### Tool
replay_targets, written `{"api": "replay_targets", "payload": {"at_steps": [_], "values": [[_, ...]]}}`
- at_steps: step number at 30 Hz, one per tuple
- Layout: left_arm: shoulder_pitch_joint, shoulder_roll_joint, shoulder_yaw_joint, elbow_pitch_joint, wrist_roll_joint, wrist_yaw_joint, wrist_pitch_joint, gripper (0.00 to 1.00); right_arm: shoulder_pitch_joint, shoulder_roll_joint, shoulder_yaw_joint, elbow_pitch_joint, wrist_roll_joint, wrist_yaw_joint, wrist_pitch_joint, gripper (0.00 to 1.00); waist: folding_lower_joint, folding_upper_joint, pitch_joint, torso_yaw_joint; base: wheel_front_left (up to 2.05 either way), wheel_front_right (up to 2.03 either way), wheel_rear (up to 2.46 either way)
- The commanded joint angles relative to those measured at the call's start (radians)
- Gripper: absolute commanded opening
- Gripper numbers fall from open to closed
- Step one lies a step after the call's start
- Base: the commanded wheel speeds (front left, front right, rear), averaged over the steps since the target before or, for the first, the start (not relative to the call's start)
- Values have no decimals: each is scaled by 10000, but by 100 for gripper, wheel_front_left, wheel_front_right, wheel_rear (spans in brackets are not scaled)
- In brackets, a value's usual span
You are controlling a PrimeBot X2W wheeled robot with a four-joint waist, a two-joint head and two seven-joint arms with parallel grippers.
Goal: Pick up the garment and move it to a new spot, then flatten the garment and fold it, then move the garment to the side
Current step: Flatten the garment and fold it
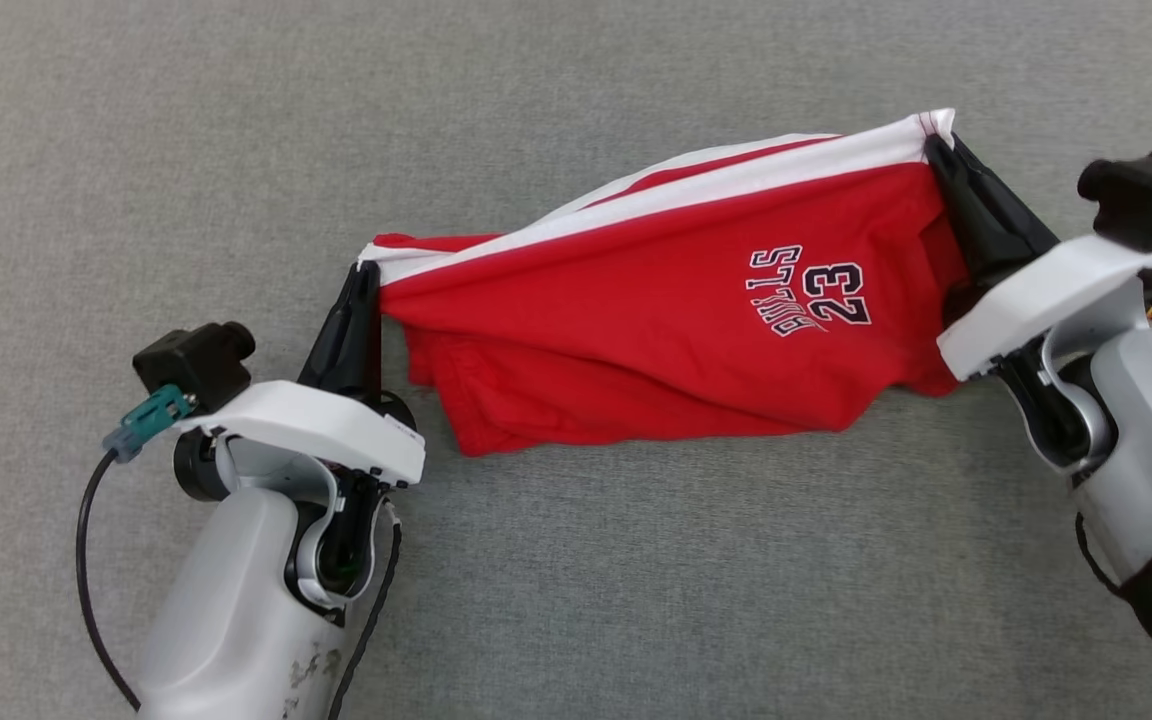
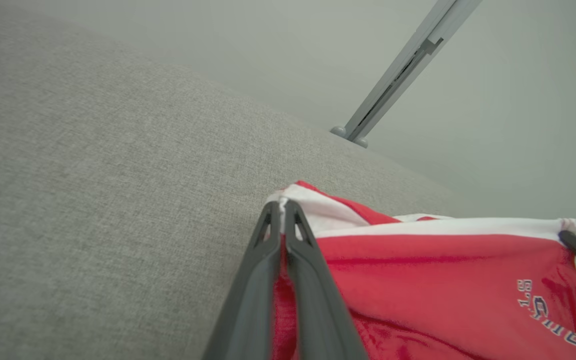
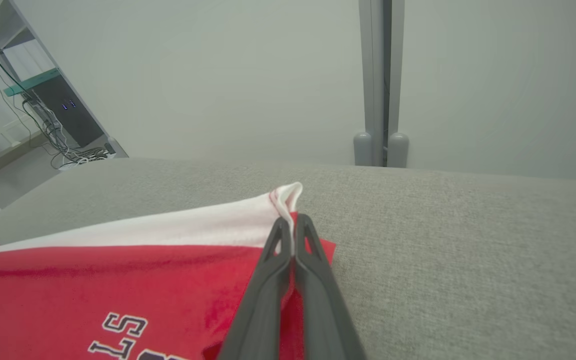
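A grey fabric worktop (image 1: 576, 580) carries a red garment (image 1: 656, 340) across its middle. The garment is stretched between the two arms, with its white band (image 1: 736, 180) raised along the far edge and its near part sagging onto the fabric. The left claw (image 1: 368, 270) is pinched tight on the garment's left white corner. The right claw (image 1: 939, 147) is clamped on the right corner, farther away. A dark "23" print (image 1: 841, 293) sits near the right end.

Soft matt red cloth garment (image 1: 656, 330) on coarse-woven grey fabric surface (image 1: 576, 580)
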Motion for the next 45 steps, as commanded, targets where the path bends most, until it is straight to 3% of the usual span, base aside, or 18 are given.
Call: {"api": "replay_targets", "payload": {"at_steps": [1,3,4,5,6,7,8,16,23,29,38,45], "values": [[-394,56,-88,390,-186,-71,-37,0,-530,-96,386,580,293,-24,-81,0,0,0,239,261,0,0,0],[-496,46,-176,541,-264,-96,-29,0,-716,-82,550,835,410,-23,-94,0,0,0,261,289,0,0,0],[-599,38,-253,701,-297,-118,-18,23,-893,-71,724,1066,518,-24,-112,0,0,0,279,308,0,0,0],[-685,34,-321,812,-333,-137,-74,89,-1061,-48,867,1273,611,-23,-185,6,0,0,295,319,0,0,0],[-765,34,-390,924,-353,-155,-123,100,-1198,-3,1011,1442,703,-23,-270,35,0,0,305,323,0,0,0],[-832,26,-482,999,-375,-183,-216,100,-1306,43,1154,1569,776,-23,-423,83,0,0,312,320,0,0,0],[-862,28,-509,1016,-438,-243,-364,100,-1393,57,1277,1695,810,-23,-620,100,0,0,311,305,0,0,0],[-450,136,-419,417,497,172,-1354,100,-1311,203,1505,1721,570,-21,-1647,100,0,0,35,-32,0,0,0],[492,285,487,-1761,2328,566,-1411,100,122,489,-746,-137,-1141,-20,-1675,100,0,0,-372,-419,0,0,0],[1363,405,694,-2694,3276,441,-1413,100,2038,864,-2036,-1539,-2519,-17,-1678,100,0,0,-812,-731,0,0,0],[2562,507,568,-2475,3561,285,-1417,100,4491,1103,-3038,-3099,-3367,-15,-1055,100,0,0,-1449,-889,0,0,0],[3049,600,461,-2288,3710,422,-1417,100,5955,1350,-3596,-4467,-3873,-15,-251,100,0,0,-1782,-976,0,0,0]]}}
